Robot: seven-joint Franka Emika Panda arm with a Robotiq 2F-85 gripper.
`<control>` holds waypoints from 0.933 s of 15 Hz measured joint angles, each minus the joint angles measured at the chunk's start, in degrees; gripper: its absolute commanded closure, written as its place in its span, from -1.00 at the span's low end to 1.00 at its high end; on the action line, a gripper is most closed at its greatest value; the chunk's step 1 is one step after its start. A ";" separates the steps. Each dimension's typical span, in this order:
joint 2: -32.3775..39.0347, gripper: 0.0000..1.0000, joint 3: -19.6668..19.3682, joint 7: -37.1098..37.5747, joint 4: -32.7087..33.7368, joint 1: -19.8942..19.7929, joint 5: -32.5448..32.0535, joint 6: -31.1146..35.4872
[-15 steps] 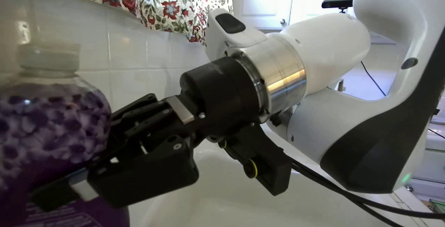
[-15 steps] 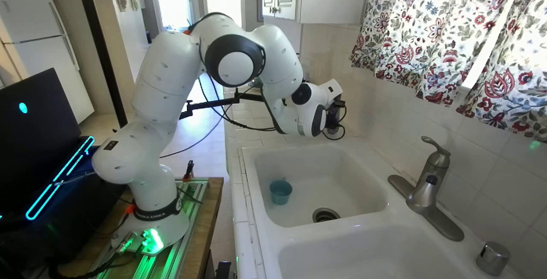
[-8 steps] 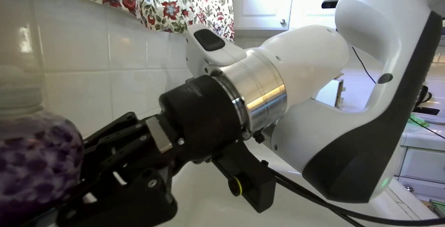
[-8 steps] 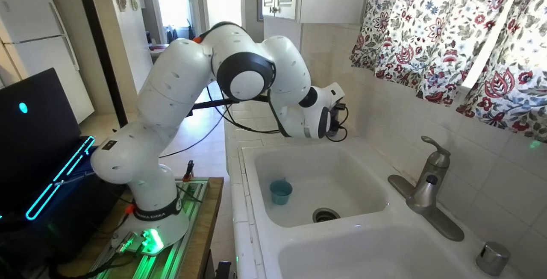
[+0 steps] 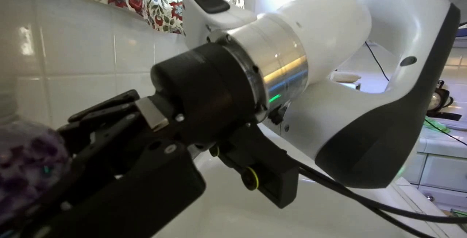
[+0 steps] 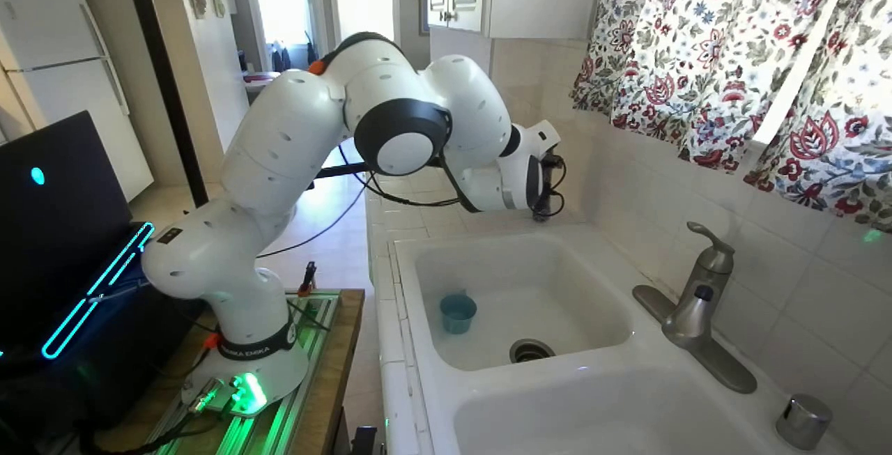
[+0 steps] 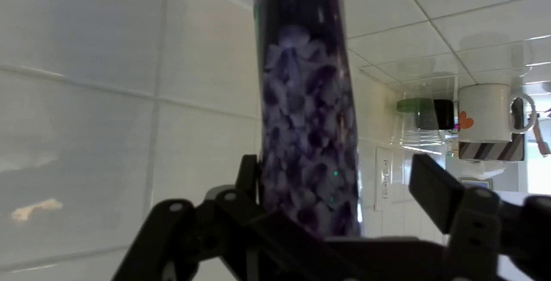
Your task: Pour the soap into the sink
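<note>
Plainly, soap (image 7: 308, 143) between parted fingers (image 7: 434, 192), nearer one.

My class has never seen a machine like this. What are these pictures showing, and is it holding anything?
The machine is a white robot arm ending in a black claw. Two views are taken from outside the robot; the wrist view is taken from the arm's own wrist and seems upside down. In an exterior view, the arm stretches past a white double sink, with a blue cup in a basin and a metal faucet on the wall side. The wrist view shows a purple soap bottle between the claw's open fingers, and a white mug on the tiled counter. Nothing is gripped: one finger stands clearly apart from the bottle; whether the other touches it, I can't tell.
</note>
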 measured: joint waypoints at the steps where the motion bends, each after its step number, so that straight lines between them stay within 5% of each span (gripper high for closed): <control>1: -0.08 -1.00 3.17 2.01 -0.47 -2.30 -1.48 -3.01; 5: -0.15 -1.00 20.30 4.14 -6.31 -16.03 -1.96 -20.15; 8: 0.09 -1.00 31.87 0.23 -9.92 -27.53 3.78 -33.54; 14: -0.07 -1.00 44.26 -19.09 -10.07 -40.15 27.50 -48.21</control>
